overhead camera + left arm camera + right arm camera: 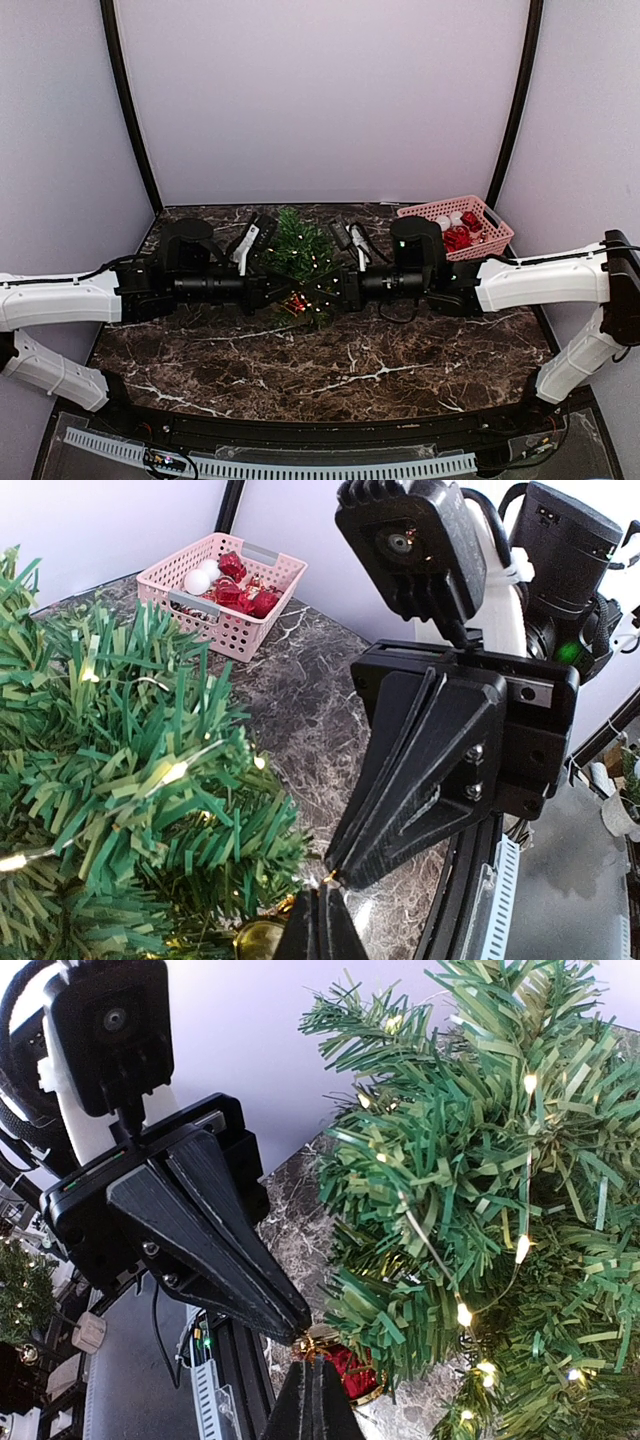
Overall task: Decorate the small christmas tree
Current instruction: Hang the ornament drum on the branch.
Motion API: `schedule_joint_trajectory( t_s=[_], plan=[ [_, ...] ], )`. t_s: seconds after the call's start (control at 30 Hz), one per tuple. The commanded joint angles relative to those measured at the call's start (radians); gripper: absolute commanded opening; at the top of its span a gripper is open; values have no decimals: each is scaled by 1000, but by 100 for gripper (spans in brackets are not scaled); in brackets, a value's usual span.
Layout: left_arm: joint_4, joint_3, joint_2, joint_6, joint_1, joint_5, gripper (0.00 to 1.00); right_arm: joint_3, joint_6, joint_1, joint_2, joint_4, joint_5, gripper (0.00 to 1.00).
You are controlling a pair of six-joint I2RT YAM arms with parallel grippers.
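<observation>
The small christmas tree (298, 250) stands at the table's middle back, with dark green needles and tiny lit lights (520, 1248). At its near foot hangs a red ornament (352, 1372) with a gold cap and thin gold loop (320, 1341). My left gripper (284, 292) and right gripper (320, 291) meet tip to tip there, both shut. In the right wrist view my right gripper (316, 1363) pinches the gold loop while the left gripper (297, 1331) meets it from the side. In the left wrist view a bit of gold thread (331, 878) shows where the left gripper (325, 892) and right gripper (340, 870) touch.
A pink plastic basket (490, 232) holding red and white ornaments sits at the back right corner, also seen as the basket (212, 620) beyond the tree. The marble table (330, 370) has a black front rail. Both forearms lie across the table's middle.
</observation>
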Motion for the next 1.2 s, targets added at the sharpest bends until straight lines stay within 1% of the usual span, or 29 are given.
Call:
schedule_joint_trajectory(
  t_s=[0.0, 0.6, 1.17],
  plan=[
    [21, 38, 6, 12, 8, -3, 0, 18, -15, -10, -25, 10, 22, 0],
    [41, 49, 9, 6, 9, 0, 0, 19, -19, -15, -45, 18, 36, 0],
    [32, 58, 32, -14, 19, -39, 0, 28, -20, -19, -34, 0, 79, 0]
  ],
)
